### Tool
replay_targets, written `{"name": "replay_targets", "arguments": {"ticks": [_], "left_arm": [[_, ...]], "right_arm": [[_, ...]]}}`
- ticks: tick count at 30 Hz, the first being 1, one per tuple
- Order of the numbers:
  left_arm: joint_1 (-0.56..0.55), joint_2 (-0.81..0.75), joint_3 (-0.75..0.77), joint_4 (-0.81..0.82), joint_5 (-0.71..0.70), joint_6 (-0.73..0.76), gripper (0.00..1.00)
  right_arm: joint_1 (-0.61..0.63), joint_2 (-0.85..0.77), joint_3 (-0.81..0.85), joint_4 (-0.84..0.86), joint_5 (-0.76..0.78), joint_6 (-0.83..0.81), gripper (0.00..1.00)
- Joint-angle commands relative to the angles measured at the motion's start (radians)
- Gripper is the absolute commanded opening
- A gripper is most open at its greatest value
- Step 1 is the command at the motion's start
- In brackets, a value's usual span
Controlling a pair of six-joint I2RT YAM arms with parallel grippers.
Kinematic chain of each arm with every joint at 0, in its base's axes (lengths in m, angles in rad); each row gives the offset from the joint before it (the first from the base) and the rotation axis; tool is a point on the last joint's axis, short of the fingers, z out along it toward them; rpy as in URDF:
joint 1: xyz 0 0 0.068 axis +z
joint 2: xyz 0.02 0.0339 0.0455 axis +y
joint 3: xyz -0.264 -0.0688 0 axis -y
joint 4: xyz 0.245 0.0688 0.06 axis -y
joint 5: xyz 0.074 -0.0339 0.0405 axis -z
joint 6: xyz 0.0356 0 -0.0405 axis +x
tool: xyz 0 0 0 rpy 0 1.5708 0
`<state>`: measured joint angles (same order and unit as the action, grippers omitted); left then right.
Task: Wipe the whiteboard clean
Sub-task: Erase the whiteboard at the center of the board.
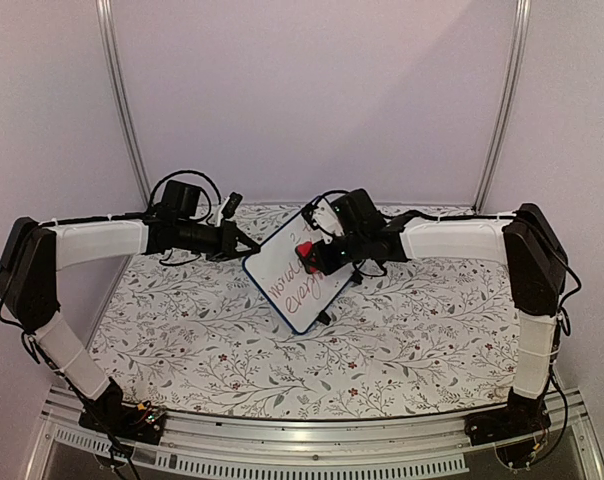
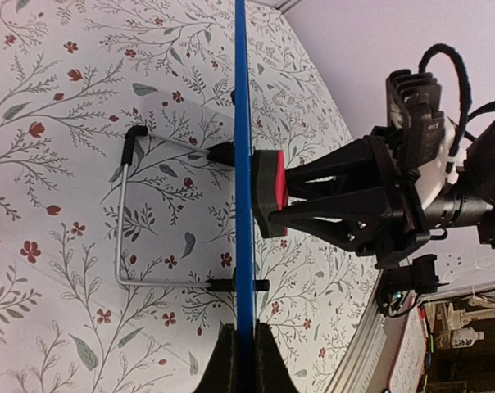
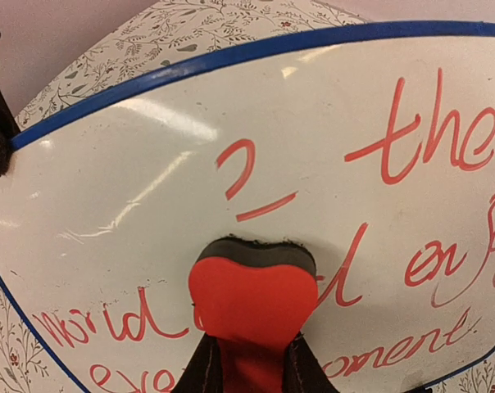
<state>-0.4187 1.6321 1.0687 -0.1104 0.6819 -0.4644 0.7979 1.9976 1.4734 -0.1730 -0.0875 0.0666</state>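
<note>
Red eraser (image 3: 252,295) sits clamped in my right gripper (image 1: 314,256), pressed flat on the whiteboard (image 1: 297,285), which stands mid-table over the floral cloth (image 1: 412,330). My left gripper (image 2: 241,360) pinches its blue edge; both arms reach inward.

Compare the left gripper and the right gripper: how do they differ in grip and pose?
The left gripper clamps the whiteboard by its blue edge; the right gripper grips a red eraser. The left gripper straddles the frame edge-on; the right gripper faces the written side, eraser pressed to it. Both are black and shut on something.
</note>
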Motion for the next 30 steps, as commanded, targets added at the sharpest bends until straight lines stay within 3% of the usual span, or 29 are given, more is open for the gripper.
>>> {"name": "replay_targets", "arguments": {"ticks": [1,17,22,30], "left_arm": [[-0.030,-0.009,0.004,0.013,0.068,0.023,0.00],[-0.031,-0.011,0.004,0.012,0.072,0.026,0.00],[-0.032,-0.012,0.004,0.013,0.072,0.026,0.00],[-0.032,-0.011,0.005,0.012,0.074,0.025,0.00]], "right_arm": [[-0.003,0.003,-0.015,-0.052,0.017,0.007,0.12],[-0.009,0.128,0.268,-0.110,0.034,-0.023,0.12],[-0.009,0.124,0.237,-0.118,0.028,-0.024,0.12],[-0.009,0.048,0.042,-0.069,0.028,-0.006,0.12]]}}
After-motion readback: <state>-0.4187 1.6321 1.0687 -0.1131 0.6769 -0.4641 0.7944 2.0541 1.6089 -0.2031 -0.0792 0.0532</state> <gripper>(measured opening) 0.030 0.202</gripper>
